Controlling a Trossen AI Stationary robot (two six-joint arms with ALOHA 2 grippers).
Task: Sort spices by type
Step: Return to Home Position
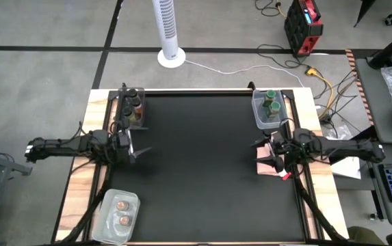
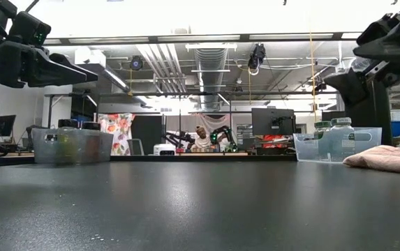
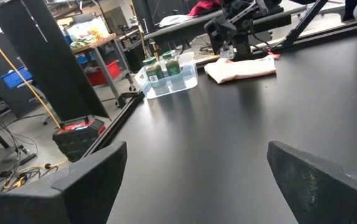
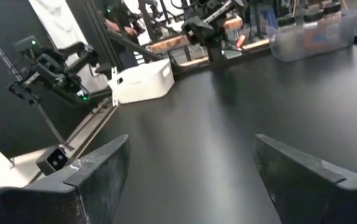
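**Inspector:** High view. Positions?

**Assessor:** The left gripper point(image 1: 138, 152) hung over the left side of the table point(image 1: 202, 178). The right gripper point(image 1: 261, 152) hung over the right side, and the two were well apart and facing one another. Dark-lidded jars point(image 1: 135, 106) stood in the far-left tub point(image 1: 144, 119). Two green-lidded jars point(image 1: 271, 102) stood in the far-right tub point(image 1: 258, 120). Two pinkish-brown-topped jars point(image 1: 121, 211) stood in the near-left tub point(image 1: 109, 229). A pink cloth point(image 1: 268, 168) lay near the far-right tub, beneath the right gripper.

**Inspector:** Low view?

**Assessor:** Both grippers were raised clear of the table, one at each side. The far-left tub and far-right tub rested on the table, with the cloth just beside the latter. A person point(image 2: 201, 137) showed in the room behind.

**Inspector:** Left wrist view. Claw state?

**Assessor:** Released. Its fingers point(image 3: 97, 174) stood wide apart, with only bare table between them. Beyond them the green-lidded jars stood upright in their tub. The cloth lay beside that tub, and the right gripper hung above the cloth.

**Inspector:** Right wrist view?

**Assessor:** Released likewise. Its fingers point(image 4: 100, 167) were spread and gripped nothing. Across the table the dark-lidded jars sat in their tub, and the left gripper hung near it.
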